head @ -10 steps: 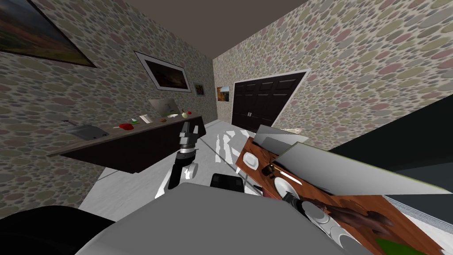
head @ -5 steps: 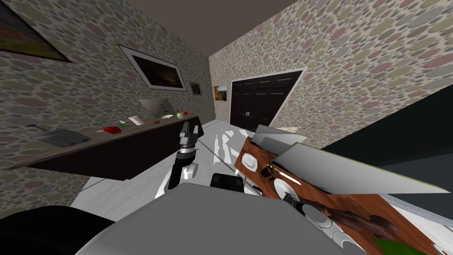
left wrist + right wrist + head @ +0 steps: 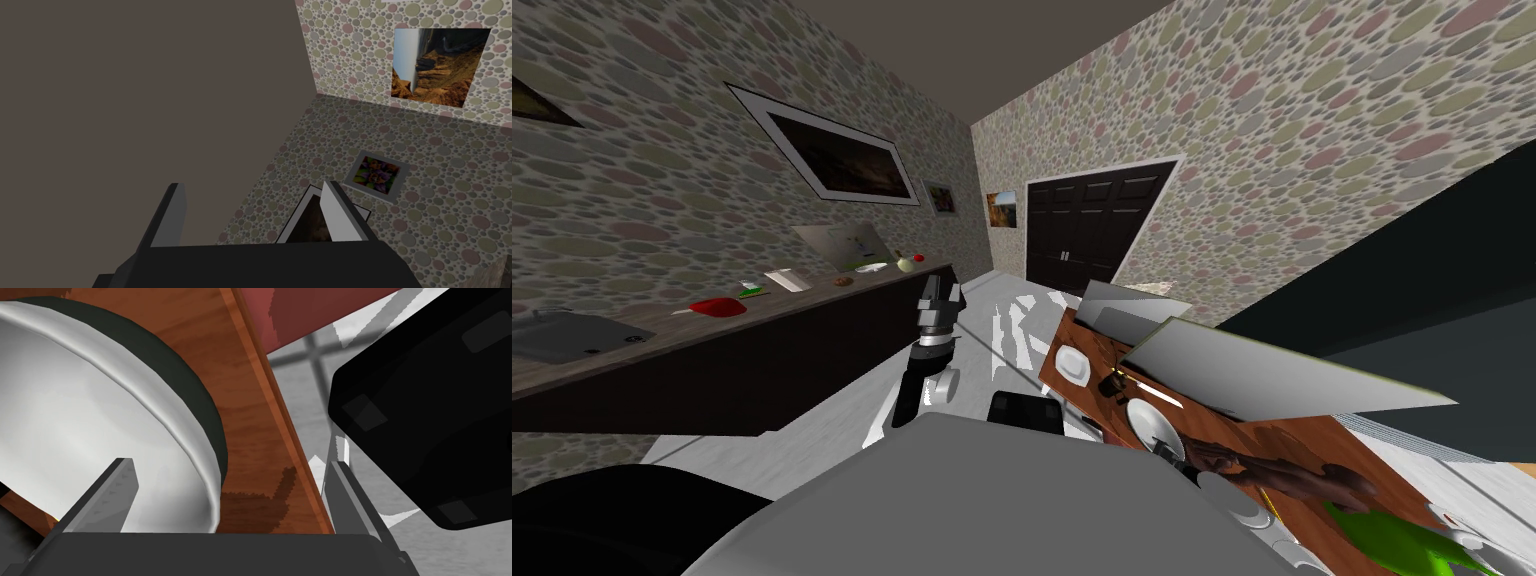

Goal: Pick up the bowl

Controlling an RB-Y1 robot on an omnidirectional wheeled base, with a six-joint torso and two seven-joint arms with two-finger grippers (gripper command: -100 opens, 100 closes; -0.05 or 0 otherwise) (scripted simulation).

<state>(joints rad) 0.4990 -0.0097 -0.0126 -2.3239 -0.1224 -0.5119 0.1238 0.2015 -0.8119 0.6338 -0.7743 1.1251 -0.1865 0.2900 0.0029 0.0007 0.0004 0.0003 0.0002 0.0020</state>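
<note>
Right hand (image 3: 231, 463) spread at the wooden bench (image 3: 240, 403) edge, white bowl (image 3: 75, 418) rim between its fingers; left hand (image 3: 251, 184) raised, also spread

**Inspector A:** Walls and ceiling?

**Inspector B:** Pebble-patterned wallpaper (image 3: 1312, 120) on the walls. Plain grey-brown ceiling (image 3: 992, 40). Large white-framed picture (image 3: 837, 160) on the left wall.

**Inspector A:** Floor, furniture?

**Inspector B:** Pale grey floor (image 3: 812, 430). A long dark counter (image 3: 762, 350) runs along the left wall. A reddish-brown wooden table (image 3: 1362, 440) stands on the right. Beyond it is a dark double door (image 3: 1087, 225) with white trim.

Four wall pictures (image 3: 830, 160), one dark double door (image 3: 1087, 225), one wooden table (image 3: 1282, 440).
</note>
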